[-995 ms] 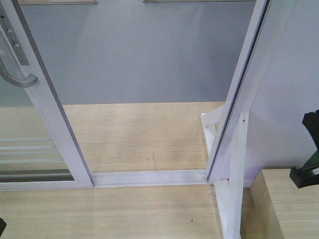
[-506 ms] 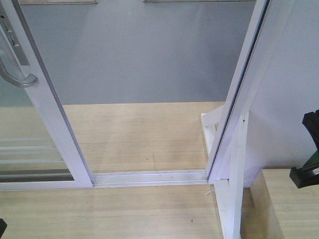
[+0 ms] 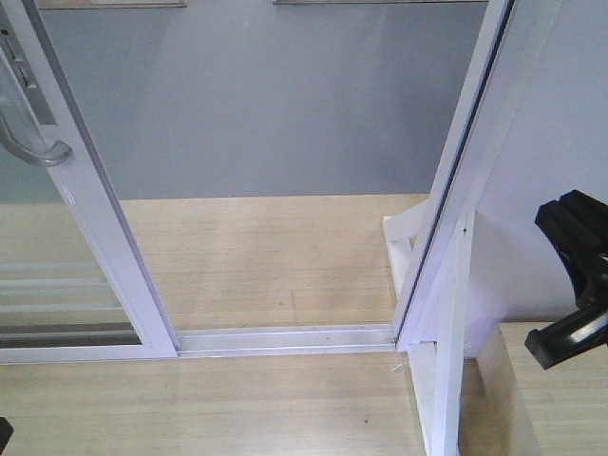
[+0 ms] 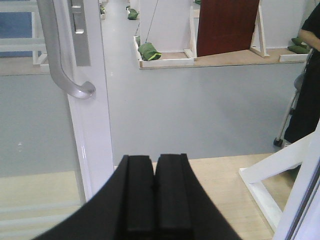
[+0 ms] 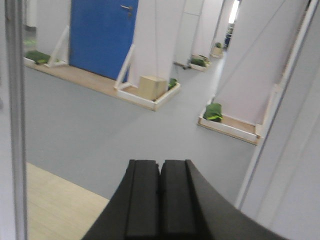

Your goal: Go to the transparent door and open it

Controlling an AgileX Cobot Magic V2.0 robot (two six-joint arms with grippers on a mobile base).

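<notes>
The door [image 3: 90, 204] stands at the left of the front view, slid aside; the doorway between it and the frame post [image 3: 465, 171] is already clear. In the left wrist view the door's handle [image 4: 62, 55] lies up and to the left of the left gripper [image 4: 154, 192], near but not touching. The handle's long axis is vertical, curling right at its lower end. The left arm is judged the nearer. The right gripper [image 5: 160, 197] points through the opening, well apart from the handle; its arm shows at the right edge of the front view. Both pairs of fingers are pressed together, holding nothing.

Count: one door, one handle, one frame post, two grippers.
</notes>
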